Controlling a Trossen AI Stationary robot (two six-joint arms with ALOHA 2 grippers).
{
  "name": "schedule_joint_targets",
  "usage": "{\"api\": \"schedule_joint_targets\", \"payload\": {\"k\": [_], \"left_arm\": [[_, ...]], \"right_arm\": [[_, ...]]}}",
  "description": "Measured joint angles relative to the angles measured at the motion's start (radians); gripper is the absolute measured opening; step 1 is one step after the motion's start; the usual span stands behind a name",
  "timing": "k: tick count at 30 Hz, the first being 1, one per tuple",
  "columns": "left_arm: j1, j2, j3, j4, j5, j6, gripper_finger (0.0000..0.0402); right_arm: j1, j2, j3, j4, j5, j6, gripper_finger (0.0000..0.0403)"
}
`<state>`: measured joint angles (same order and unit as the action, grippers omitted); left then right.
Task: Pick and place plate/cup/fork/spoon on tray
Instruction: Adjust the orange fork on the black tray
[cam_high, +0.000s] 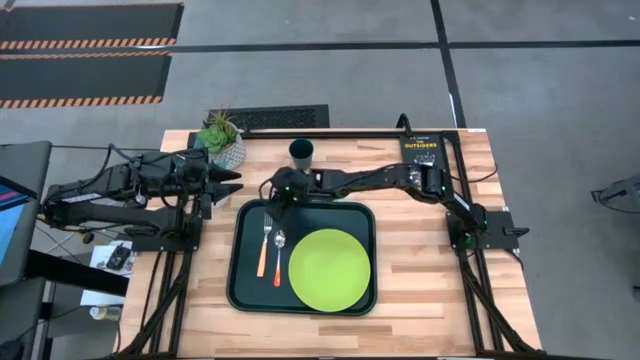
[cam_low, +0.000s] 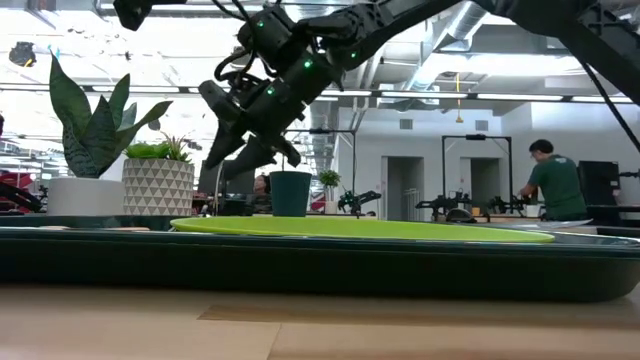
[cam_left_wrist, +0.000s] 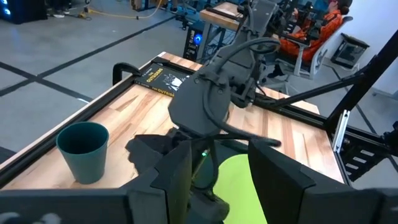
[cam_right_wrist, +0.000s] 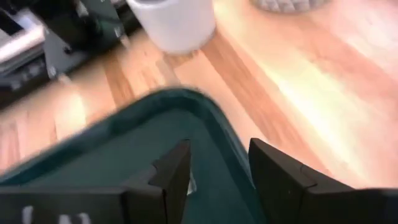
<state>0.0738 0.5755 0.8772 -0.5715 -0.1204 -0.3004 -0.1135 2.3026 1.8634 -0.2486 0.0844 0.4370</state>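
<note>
The dark green tray (cam_high: 245, 290) lies on the table's middle. On it lie the lime-green plate (cam_high: 329, 268) at the right and, at the left, the fork (cam_high: 264, 250) and the spoon (cam_high: 279, 260), side by side with their orange handles toward the near edge. The dark green cup (cam_high: 302, 152) stands upright on the table beyond the tray's far edge. My right gripper (cam_high: 272, 196) hovers open and empty over the tray's far left corner (cam_right_wrist: 186, 102), above the fork's tines. My left gripper (cam_high: 236, 181) is open and empty, left of that corner.
A white patterned pot with a plant (cam_high: 222, 142) stands at the table's far left. A black book with yellow lettering (cam_high: 420, 150) lies at the far right under my right arm. Bare wood shows right of the tray and along the near edge.
</note>
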Motion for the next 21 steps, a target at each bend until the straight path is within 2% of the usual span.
{"api": "schedule_joint_targets", "payload": {"k": [15,21], "left_arm": [[0.001,0.000,0.000,-0.023,-0.027,0.008,0.0146],[0.001,0.000,0.000,-0.022,-0.026,0.008,0.0146]], "right_arm": [[0.019,0.107,-0.002,0.093,-0.029,0.034,0.0143],[0.021,0.107,0.000,0.111,-0.039,0.027,0.0121]]}}
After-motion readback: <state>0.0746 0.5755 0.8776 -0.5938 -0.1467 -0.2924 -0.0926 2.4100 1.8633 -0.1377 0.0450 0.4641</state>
